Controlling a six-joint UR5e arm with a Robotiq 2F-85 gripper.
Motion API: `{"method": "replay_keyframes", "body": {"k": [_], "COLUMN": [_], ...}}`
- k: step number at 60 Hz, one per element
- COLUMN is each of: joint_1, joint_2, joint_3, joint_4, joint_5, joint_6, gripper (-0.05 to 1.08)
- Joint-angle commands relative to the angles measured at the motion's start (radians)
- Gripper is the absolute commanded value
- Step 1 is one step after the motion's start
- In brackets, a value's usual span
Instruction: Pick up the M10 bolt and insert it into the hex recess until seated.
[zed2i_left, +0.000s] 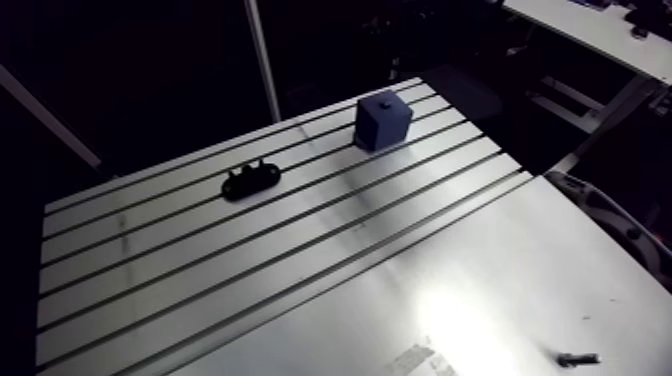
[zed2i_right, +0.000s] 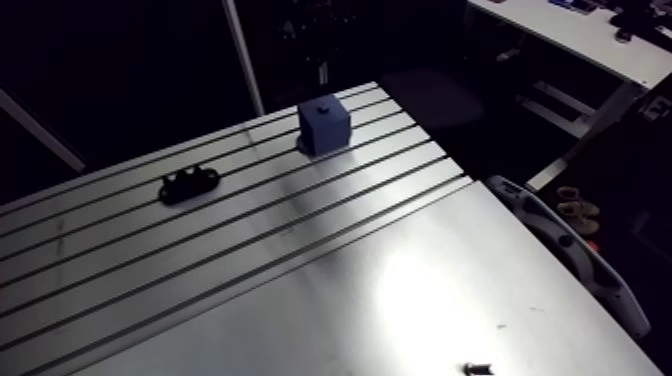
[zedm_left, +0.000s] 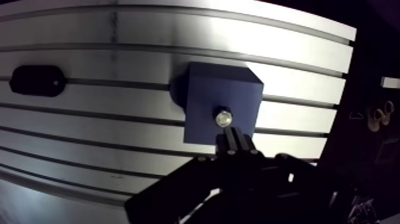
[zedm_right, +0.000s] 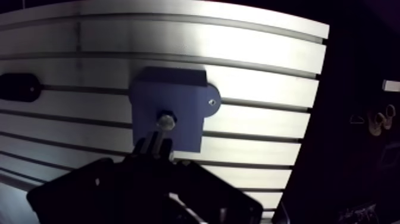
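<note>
Hovering above the block (zedm_left: 205, 95), hand (zedm_left: 234, 138) shows only in the wrist view. Fingers (zedm_left: 241, 146) are pressed together w/ nothing seen between them, so it carries nothing.

Bolt (zedm_left: 223, 117) stands upright in the block's top face, bright end up, just ahead of the fingertips. Recess itself is hidden under it. Looks seated or close to it, but depth can't be read from here.

2nd bolt (zed2i_left: 578, 358), small and dark, lies on its side on the smooth plate at the counter (zed2i_left: 300, 250) edge, well apart from the block. Can't tell which of the two is the M10. Black part (zed2i_left: 250, 180) sits on the slotted area, apart from the block, not involved.

Handling, est.:
- Steel, so stiff, not fragile, dense for its size. A firm pinch won't hurt it.
- Threads give some bite. Bare shank and head flats are slick, so it could twist in the pads.
- Lying down it will prob. roll, so close across the shank, square to its axis.
- Best hold: shank near the head, leaving the head free to enter.
- Hex must line up w/ the recess flats; a skewed grip likely jams at the rim.
- Block is light-looking and may shift if pushed off-axis.
</note>
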Motion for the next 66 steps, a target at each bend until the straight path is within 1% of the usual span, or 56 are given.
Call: {"method": "replay_keyframes", "body": {"k": [1, 16, 27, 44, 48, 53, 66], "joint_1": [-0.002, -0.002, -0.008, -0.009, -0.009, -0.009, -0.009], "joint_2": [0.004, 0.004, 0.012, 0.014, 0.017, 0.028, 0.03], "joint_3": [0.009, 0.019, 0.031, 0.032, 0.032, 0.032, 0.033], "joint_4": [-0.001, -0.007, -0.052, -0.053, -0.053, -0.053, -0.055], "joint_5": [0.001, 0.001, 0.004, 0.002, 0.005, 0.004, 0.002], "joint_6": [-0.003, -0.001, -0.006, -0.009, -0.011, -0.011, -0.011], "gripper": [1.04, 1.04, 1.05, 1.05, 1.05, 1.05, 1.05]}}
